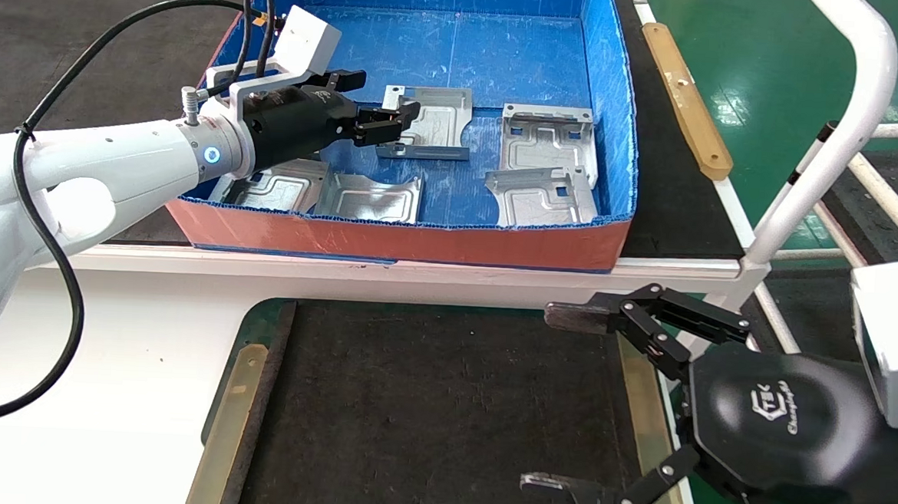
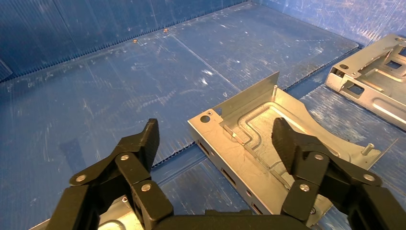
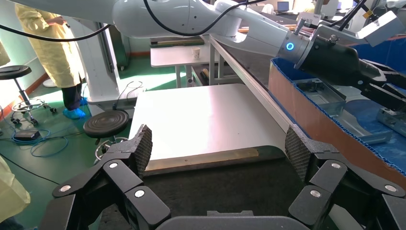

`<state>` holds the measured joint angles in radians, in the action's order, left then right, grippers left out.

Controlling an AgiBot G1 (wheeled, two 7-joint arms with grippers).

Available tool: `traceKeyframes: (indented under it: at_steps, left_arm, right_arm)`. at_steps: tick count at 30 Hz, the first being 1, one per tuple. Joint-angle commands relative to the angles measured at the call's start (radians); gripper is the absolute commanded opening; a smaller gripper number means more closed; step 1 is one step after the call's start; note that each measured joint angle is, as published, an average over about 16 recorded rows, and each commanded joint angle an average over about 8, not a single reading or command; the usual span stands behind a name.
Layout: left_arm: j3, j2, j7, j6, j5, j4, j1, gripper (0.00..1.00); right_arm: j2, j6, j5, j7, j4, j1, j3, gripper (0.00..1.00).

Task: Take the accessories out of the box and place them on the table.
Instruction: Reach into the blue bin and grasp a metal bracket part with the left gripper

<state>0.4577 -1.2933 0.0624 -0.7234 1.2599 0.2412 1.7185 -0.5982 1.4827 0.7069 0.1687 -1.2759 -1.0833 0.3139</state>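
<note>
The right claw point(image 1: 556, 400) gapes over the table point(image 1: 441, 405); left claw point(image 1: 394, 122), parted, over five accessories point(image 1: 433, 120) in the box point(image 1: 396, 241).

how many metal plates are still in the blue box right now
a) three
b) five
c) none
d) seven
b) Five accessories lie in the box: one under the open left gripper at, two on the right at and, and two along the near wall at and. None is on the table, where the right gripper hovers open.
</note>
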Motion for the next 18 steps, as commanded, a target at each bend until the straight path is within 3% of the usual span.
traceKeyframes:
  at_steps: [1,18]
  left_arm:
    - [0.0,0.0,0.0,0.0,0.0,0.001,-0.001,0.0]
    - [0.001,0.002,-0.002,0.001,0.002,0.004,-0.002,0.0]
  right_arm:
    - [0.0,0.0,0.0,0.0,0.0,0.0,0.0,1.0]
    - [0.0,0.0,0.0,0.0,0.0,0.0,0.0,1.0]
